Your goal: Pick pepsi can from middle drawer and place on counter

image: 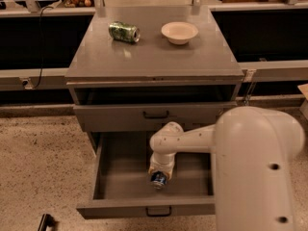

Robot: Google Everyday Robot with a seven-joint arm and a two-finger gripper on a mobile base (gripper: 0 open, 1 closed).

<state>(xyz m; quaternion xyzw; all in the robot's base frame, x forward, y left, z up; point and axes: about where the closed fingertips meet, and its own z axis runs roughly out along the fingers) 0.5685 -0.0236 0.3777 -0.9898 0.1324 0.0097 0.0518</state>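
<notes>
The middle drawer is pulled open at the bottom of the cabinet. The pepsi can, blue with a silver end turned towards the camera, is inside it near the front centre. My gripper reaches down into the drawer from the right and sits right over the can, touching or enclosing it. My white wrist hides most of the can. The counter is the grey top of the cabinet above.
A green can lies on its side at the counter's back left. A white bowl stands at the back right. A closed drawer front sits above the open one. My bulky arm covers the drawer's right side.
</notes>
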